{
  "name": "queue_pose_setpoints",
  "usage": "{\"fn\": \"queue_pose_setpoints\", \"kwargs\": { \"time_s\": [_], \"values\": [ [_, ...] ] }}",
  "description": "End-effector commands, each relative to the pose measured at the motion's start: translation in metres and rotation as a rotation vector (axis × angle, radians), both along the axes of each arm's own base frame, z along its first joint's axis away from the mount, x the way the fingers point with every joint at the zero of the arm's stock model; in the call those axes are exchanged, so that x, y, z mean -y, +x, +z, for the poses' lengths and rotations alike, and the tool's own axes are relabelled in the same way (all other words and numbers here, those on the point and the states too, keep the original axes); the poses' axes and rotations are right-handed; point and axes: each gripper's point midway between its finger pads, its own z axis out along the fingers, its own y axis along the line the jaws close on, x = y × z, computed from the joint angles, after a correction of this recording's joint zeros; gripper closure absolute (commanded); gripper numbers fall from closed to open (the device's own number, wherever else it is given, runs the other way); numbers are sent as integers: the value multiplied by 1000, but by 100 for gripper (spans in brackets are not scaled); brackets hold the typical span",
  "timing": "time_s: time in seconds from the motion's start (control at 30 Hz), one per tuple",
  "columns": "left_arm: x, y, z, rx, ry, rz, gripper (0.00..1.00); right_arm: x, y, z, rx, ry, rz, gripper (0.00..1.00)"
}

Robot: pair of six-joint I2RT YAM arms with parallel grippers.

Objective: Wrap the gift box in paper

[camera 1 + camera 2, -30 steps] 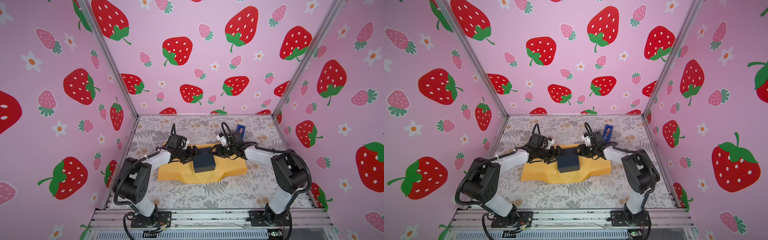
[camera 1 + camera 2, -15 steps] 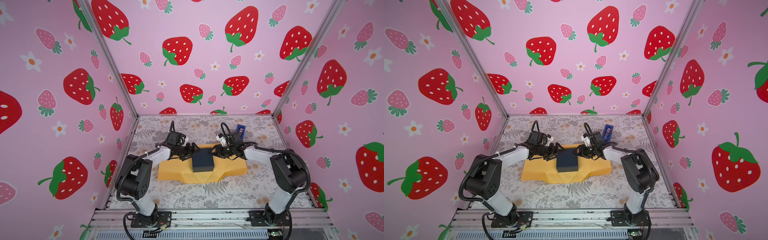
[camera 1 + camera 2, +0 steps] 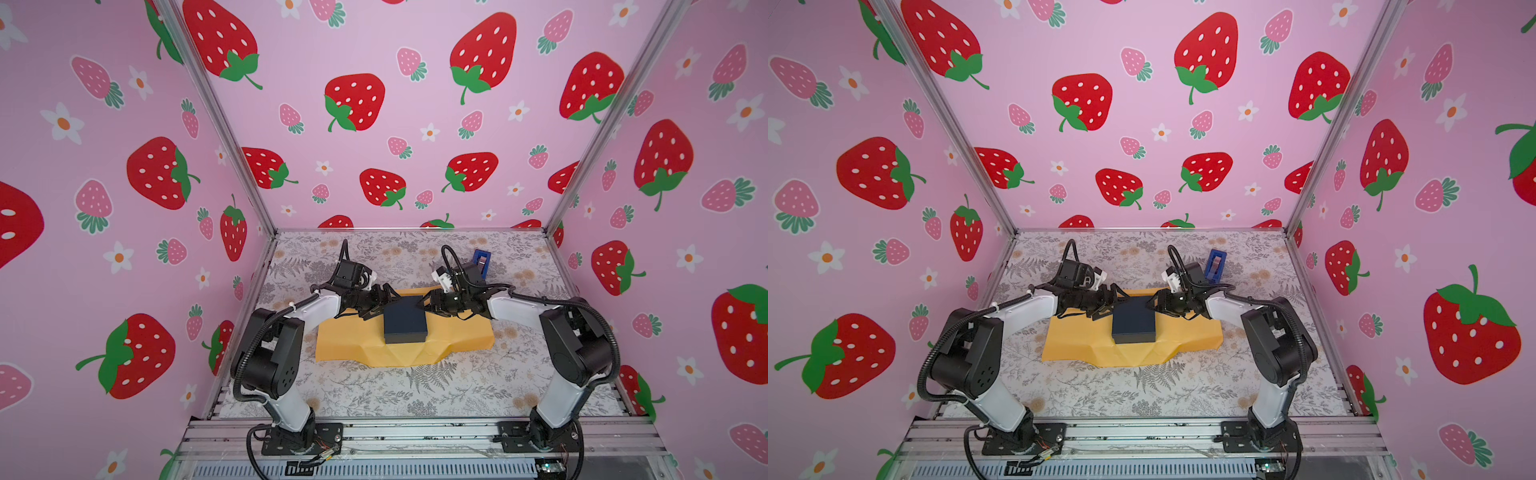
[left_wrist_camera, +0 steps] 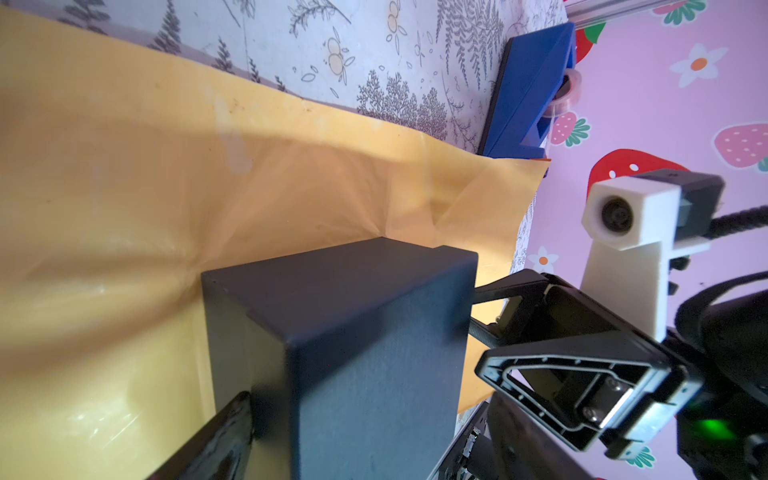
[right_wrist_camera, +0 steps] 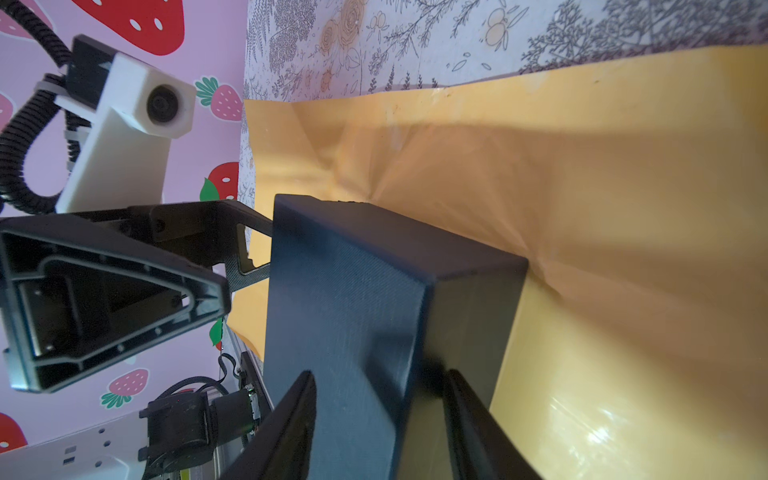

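Observation:
The gift box (image 3: 405,322), dark and matte, sits on the paper (image 3: 345,340), which lies spread with its pale orange side up in both top views. My left gripper (image 3: 386,301) stands wide open at the box's rear left corner. Its lower finger (image 4: 220,440) lies beside the box's side face, just above the paper. My right gripper (image 5: 380,372) is at the rear right corner with its jaws apart. One finger (image 5: 291,428) is over the box's top face (image 5: 345,311) and the other is by its side face. I see no clamp on the box.
A blue tape dispenser (image 3: 481,262) stands behind the right wrist near the back wall. Pink strawberry walls close off three sides of the floral table (image 3: 415,386). An aluminium rail (image 3: 415,432) with both arm bases runs along the front edge.
My left gripper has moved slightly back, up to the box's rear left corner. The box has turned slightly squarer. The right gripper has stayed at its corner.

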Motion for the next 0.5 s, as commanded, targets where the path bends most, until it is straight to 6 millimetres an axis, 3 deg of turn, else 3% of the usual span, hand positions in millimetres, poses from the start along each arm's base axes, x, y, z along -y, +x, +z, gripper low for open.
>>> {"fn": "queue_pose_setpoints", "kwargs": {
  "time_s": [0.0, 0.47],
  "values": [
    [5, 7, 11, 21, -18, -30, 12, -8, 1, 8, 15, 25, 29, 48],
    [4, 8, 11, 16, -22, -23, 12, -6, 3, 4, 20, 1, 20, 48]
  ]
}}
